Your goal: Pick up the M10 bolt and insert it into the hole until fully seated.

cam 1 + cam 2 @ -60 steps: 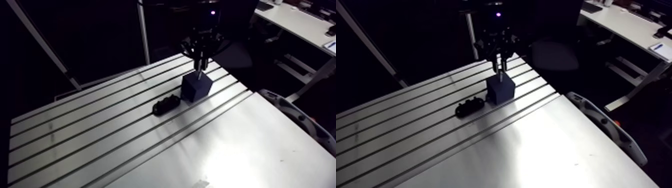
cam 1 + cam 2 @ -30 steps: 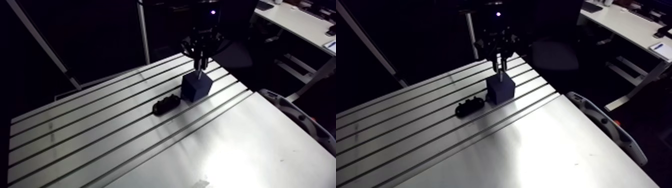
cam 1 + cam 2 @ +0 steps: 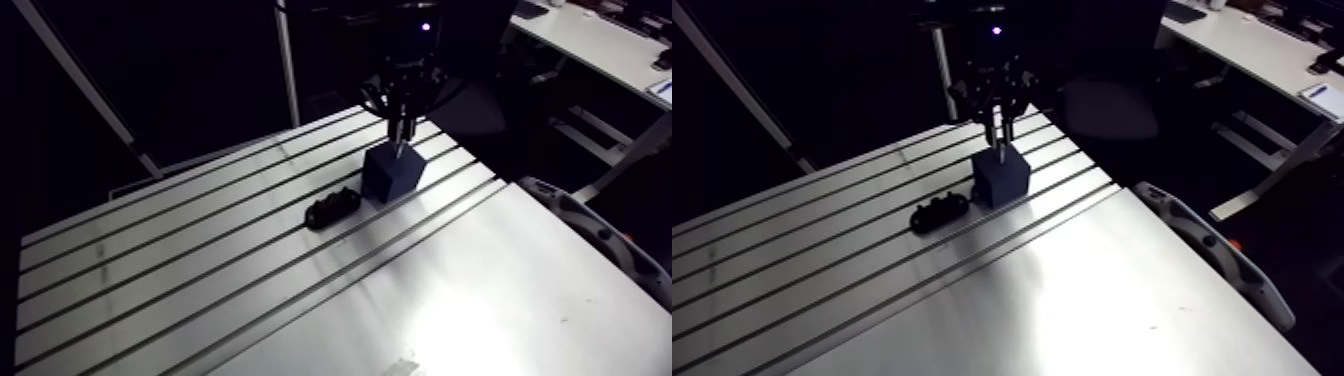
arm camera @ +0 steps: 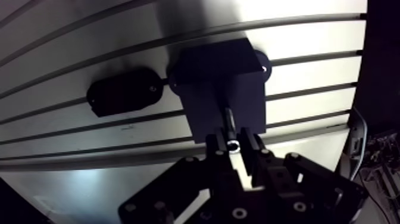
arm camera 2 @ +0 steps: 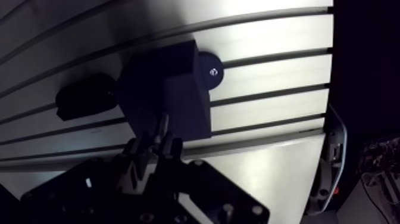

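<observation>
A Robotiq gripper (image 4: pixel 233 143) hangs straight over a dark blue block (image 4: pixel 220 89) on the slotted aluminium table (image 3: pixel 200 270), its two fingers (image 4: pixel 215 145) pinching the head end of the M10 bolt (image 4: pixel 228 119); the bolt's pale shank points straight down from between the fingertips to the block's top face, near the middle of that face. In the arm view the lower end of the shank meets the top of the block; whether the tip has entered the hole cannot be told, since the hole itself is lost in the block's dark surface. Most of the shank shows above the block, so the bolt is not seated.

The block stands upright near the far edge of the table, straddling the grooves; a small round black disc (image 5: pixel 209 70) (with a bright speck at its centre) pokes out at the base of the block, on the side away from the gripper. Just beside the block, close to it but apart, lies a low black oblong fixture (image 3: pixel 332 209) with rounded ends, resting flat across one of the table's slots; the smooth near part of the table catches a bright glare.
</observation>
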Available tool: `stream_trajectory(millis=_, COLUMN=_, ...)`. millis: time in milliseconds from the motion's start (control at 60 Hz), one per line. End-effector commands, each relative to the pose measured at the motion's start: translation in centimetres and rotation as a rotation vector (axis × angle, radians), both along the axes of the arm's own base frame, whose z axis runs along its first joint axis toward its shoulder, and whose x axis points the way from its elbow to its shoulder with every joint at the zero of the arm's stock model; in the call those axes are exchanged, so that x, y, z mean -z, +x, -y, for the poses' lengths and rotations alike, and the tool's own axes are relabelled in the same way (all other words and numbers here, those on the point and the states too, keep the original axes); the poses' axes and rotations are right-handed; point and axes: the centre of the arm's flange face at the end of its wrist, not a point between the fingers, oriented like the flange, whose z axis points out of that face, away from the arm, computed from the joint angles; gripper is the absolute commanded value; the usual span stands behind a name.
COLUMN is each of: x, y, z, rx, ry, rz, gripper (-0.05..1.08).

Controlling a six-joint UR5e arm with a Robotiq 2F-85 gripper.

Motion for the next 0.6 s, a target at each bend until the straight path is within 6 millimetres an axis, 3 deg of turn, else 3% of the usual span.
stream_trajectory(millis=17, x=0.0, y=0.0, z=0.0, rx=-0.005, ry=-0.002, rz=-0.001, gripper=0.95)
stream_trajectory(millis=33, x=0.0, y=0.1, z=0.0, rx=-0.006, ry=-0.003, rz=0.0, gripper=0.83)
stream_trajectory(millis=50, x=0.0, y=0.1, z=0.0, rx=-0.006, ry=-0.003, rz=0.0, gripper=0.83)
stream_trajectory(millis=83, x=-0.1, y=0.1, z=0.2, rx=-0.013, ry=-0.004, rz=-0.002, gripper=0.47)
stream_trajectory(millis=100, x=-0.1, y=0.1, z=0.2, rx=-0.013, ry=-0.004, rz=-0.002, gripper=0.47)
stream_trajectory(millis=117, x=-0.1, y=0.2, z=0.2, rx=-0.015, ry=-0.006, rz=-0.001, gripper=0.3)
stream_trajectory(millis=133, x=-0.1, y=0.2, z=0.2, rx=-0.015, ry=-0.006, rz=-0.001, gripper=0.3)
stream_trajectory(millis=167, x=0.0, y=0.3, z=0.3, rx=-0.017, ry=-0.008, rz=0.001, gripper=0.07)
stream_trajectory(millis=250, x=0.0, y=0.5, z=0.4, rx=-0.018, ry=-0.01, rz=0.001, gripper=0.01)
stream_trajectory(millis=450, x=-0.3, y=0.2, z=0.3, rx=-0.022, ry=0.006, rz=-0.026, gripper=0.01)
stream_trajectory(millis=600, x=-1.9, y=0.0, z=0.5, rx=-0.03, ry=0.016, rz=-0.048, gripper=0.01)
